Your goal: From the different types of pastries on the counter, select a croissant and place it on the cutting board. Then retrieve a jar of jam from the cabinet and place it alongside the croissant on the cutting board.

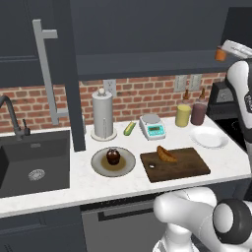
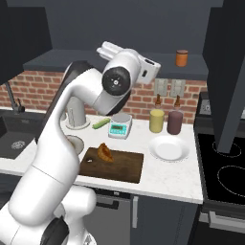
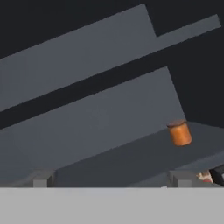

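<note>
- The croissant [image 1: 167, 154] is lying on the cutting board [image 1: 189, 165] on the desk [image 1: 59, 189] — the first half looks done.
- The jam jar [image 2: 181, 58] is standing on the open cabinet shelf [image 2: 72, 64], untouched, so fetching it is left.
- The tool [image 3: 111, 180] is aiming up at the jar, its tips standing wide apart and holding nothing — well short of it.
- The tool's tips are showing whole in the hand view's lower part.
</note>
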Controlling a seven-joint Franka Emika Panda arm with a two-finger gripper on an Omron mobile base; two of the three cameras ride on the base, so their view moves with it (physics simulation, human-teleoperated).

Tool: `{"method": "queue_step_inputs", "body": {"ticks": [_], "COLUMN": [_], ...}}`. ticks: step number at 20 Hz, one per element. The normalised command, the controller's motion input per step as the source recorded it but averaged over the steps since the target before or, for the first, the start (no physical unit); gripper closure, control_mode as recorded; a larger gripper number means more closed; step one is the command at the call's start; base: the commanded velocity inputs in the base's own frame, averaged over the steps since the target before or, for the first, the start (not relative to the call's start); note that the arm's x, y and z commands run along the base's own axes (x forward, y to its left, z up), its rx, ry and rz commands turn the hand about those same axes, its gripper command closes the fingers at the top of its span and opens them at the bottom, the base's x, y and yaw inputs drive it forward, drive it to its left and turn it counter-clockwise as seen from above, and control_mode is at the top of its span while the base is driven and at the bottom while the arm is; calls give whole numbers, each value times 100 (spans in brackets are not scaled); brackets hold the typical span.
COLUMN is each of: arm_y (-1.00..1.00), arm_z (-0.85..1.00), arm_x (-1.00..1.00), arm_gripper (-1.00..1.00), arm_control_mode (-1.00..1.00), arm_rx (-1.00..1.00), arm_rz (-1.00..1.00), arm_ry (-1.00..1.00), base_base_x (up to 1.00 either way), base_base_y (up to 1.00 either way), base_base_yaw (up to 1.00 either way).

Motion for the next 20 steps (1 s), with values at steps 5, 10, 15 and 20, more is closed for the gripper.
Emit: {"method": "queue_step_inputs", "body": {"ticks": [5, 10, 15, 20], "arm_y": [0, 15, 17, 4], "arm_z": [2, 0, 0, 2], "arm_x": [0, 10, 18, 8], "arm_gripper": [-100, -100, -100, -100], "arm_control_mode": [-100, -100, -100, -100], "arm_rx": [-28, -23, -24, -16], "arm_rz": [2, -5, -13, -15], "arm_ry": [-4, 26, 33, 14], "base_base_x": [0, 0, 0, 0], "base_base_y": [0, 0, 0, 0], "base_base_yaw": [0, 0, 0, 0]}}
